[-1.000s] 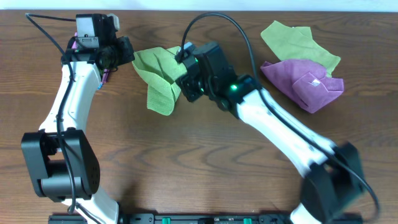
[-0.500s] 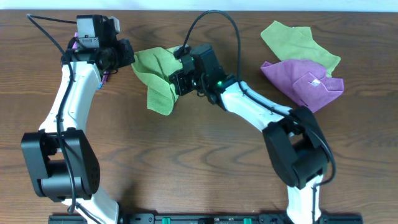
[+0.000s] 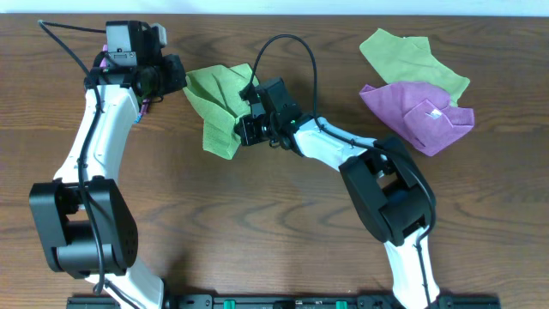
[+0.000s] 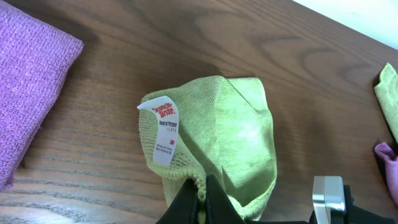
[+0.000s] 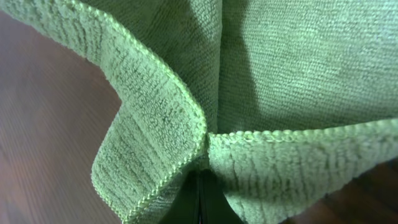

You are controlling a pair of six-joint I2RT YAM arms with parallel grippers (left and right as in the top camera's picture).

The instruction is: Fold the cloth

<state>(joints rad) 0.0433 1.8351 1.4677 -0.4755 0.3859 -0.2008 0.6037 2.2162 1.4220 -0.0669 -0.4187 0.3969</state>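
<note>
Left gripper [image 4: 200,198]: my fingers are clamped on the hem of the cloth [image 4: 230,137], with the fabric pinched between the two tips. The rest of the cloth bunches up just ahead of them, and its white printed tag [image 4: 165,127] stands up ahead and to the left of the pinch.

Right gripper [image 5: 200,186]: clenched on the cloth [image 5: 280,74] as well. Two stitched edges meet in a gather right at my fingertips, and the fabric fans out ahead on both sides, filling most of that wrist view (the tips themselves are largely hidden under the fold).

From overhead, the cloth [image 3: 214,99] is crumpled between my two grippers, with the left gripper [image 3: 176,75] at its one edge and the right gripper [image 3: 243,129] at the opposite one. One flap hangs down onto the wooden table [image 3: 257,223] beside my right fingers.

Well apart from both grippers, beyond the right one, lie a duller green cloth [image 3: 412,56] and a purple cloth [image 3: 416,116], touching each other.
</note>
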